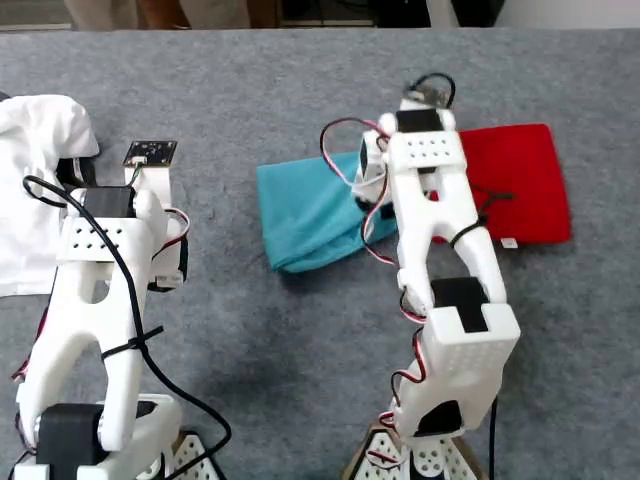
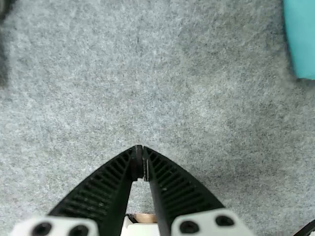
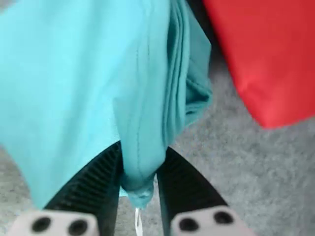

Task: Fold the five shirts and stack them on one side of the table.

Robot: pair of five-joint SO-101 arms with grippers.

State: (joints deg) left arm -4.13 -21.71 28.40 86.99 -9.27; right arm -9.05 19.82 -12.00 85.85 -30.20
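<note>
A folded teal shirt (image 1: pixel 312 212) lies mid-table, its right edge under the right arm. My right gripper (image 3: pixel 139 169) is shut on a bunched fold of the teal shirt (image 3: pixel 88 83). A folded red shirt (image 1: pixel 520 185) lies just right of it; the red shirt (image 3: pixel 266 54) sits close beside the teal one. A white shirt (image 1: pixel 30 190) lies crumpled at the table's left edge. My left gripper (image 2: pixel 139 162) hangs shut over bare grey felt with nothing in it; a corner of the teal shirt (image 2: pixel 301 37) shows off to one side.
The grey felt table (image 1: pixel 250 90) has free room at the back and between the two arms. A small circuit board (image 1: pixel 150 152) juts from the left arm's wrist. Cables loop around both arms.
</note>
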